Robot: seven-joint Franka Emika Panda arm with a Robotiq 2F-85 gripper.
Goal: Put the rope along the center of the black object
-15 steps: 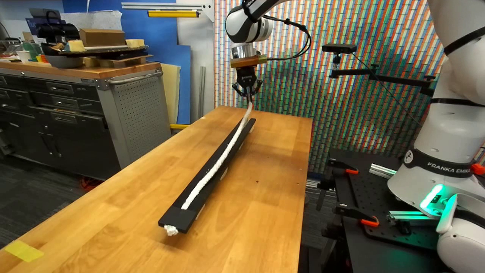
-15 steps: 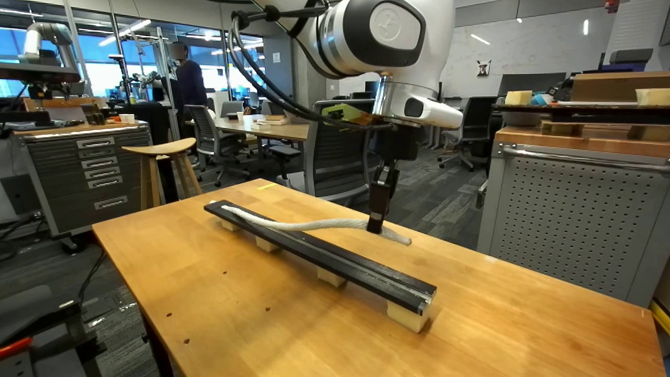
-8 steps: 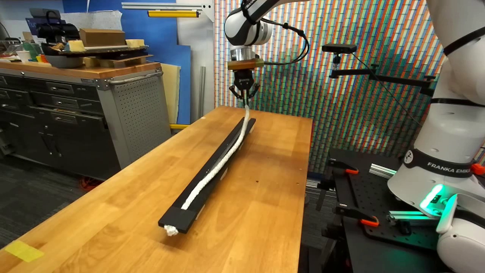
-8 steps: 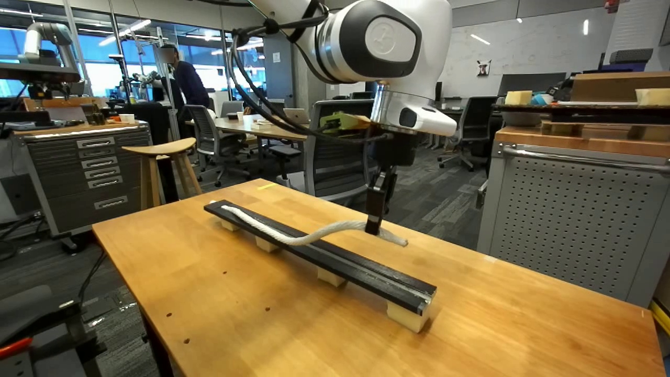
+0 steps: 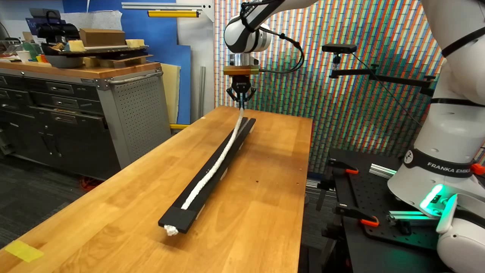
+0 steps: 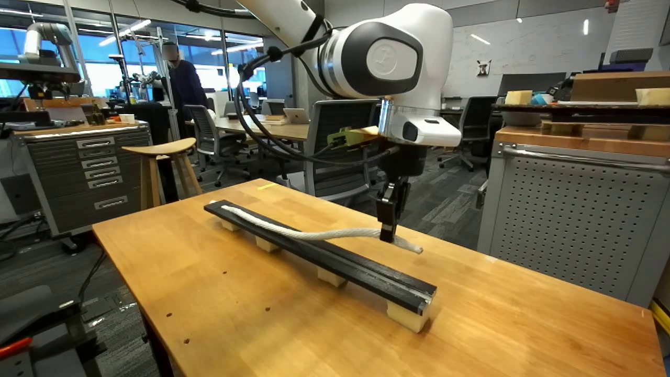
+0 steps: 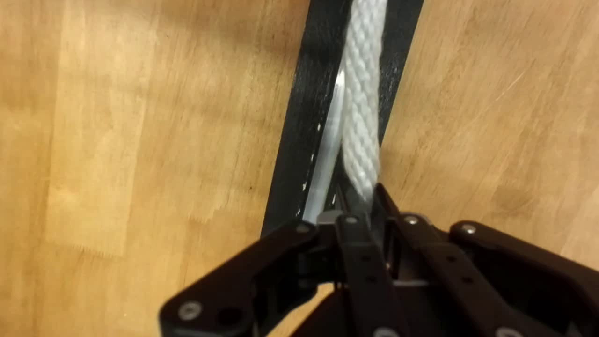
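The white rope runs from the near end of the black bar, where a black end piece covers it and its frayed tip pokes out. In an exterior view the rope lies on the bar at the far end, then lifts off toward my gripper. My gripper is shut on the rope and holds it above the bar's level; a short free tail hangs past the fingers. In the wrist view the rope passes between the fingertips, right of the bar's light centre groove.
The bar rests on several pale blocks on the wooden table. A grey cabinet stands beyond the table edge. A camera on a black arm is mounted near the robot base. A person stands in the background.
My gripper has moved left and down in an exterior view, keeping hold of the rope. The rope bowed off to one side of the bar half a second ago and is now straighter.
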